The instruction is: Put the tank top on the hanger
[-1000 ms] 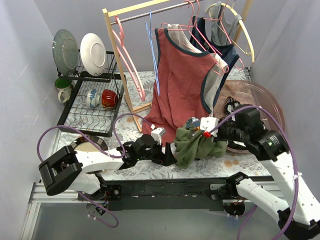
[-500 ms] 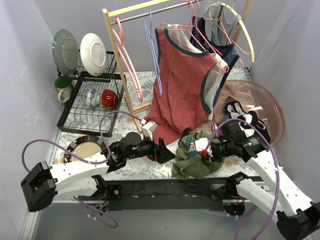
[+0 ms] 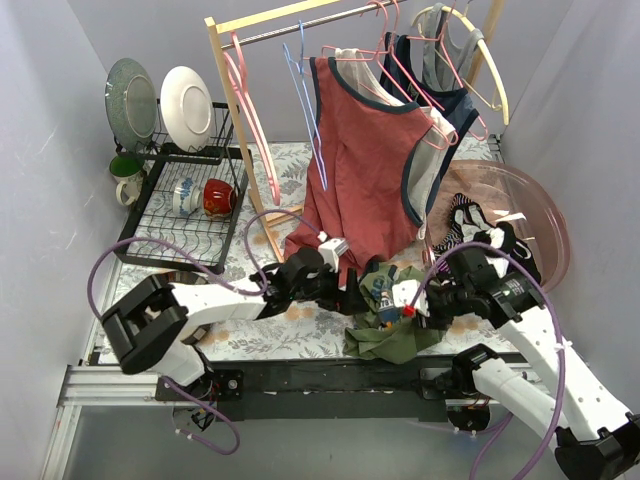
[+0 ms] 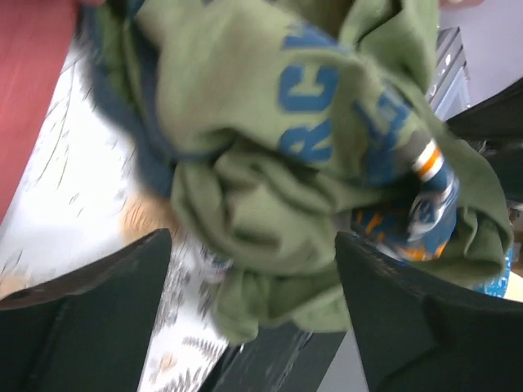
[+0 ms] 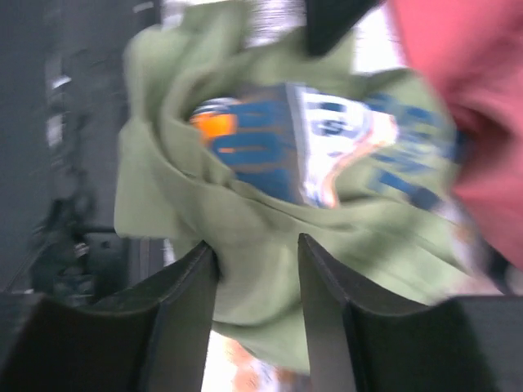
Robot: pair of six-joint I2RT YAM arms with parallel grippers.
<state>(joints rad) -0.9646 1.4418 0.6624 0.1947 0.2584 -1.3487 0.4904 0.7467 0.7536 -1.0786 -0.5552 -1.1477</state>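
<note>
The olive-green tank top (image 3: 385, 312) lies crumpled on the table's near edge, its blue and orange print showing (image 4: 270, 163) (image 5: 270, 237). My left gripper (image 3: 350, 297) is against its left side. The jaws stand wide apart (image 4: 252, 245), with the heap bulging between the fingers and not pinched. My right gripper (image 3: 415, 305) is at the heap's right side, open, and a green fold sits loosely between its fingers (image 5: 255, 245). The light-blue wire hanger (image 3: 305, 110) hangs bare on the rail at the back, left of the red shirt.
A rust-red tank top (image 3: 365, 160) hangs on the wooden rack (image 3: 228, 110), just behind the heap, with pink hangers (image 3: 250, 110) beside it. A dish rack (image 3: 185, 200) stands at the left. A pink basin (image 3: 525, 215) holding clothes is at the right.
My right gripper has opened and come down, and the tank top has dropped from its raised bunch into a heap. The left arm swung back in toward the heap's left side.
</note>
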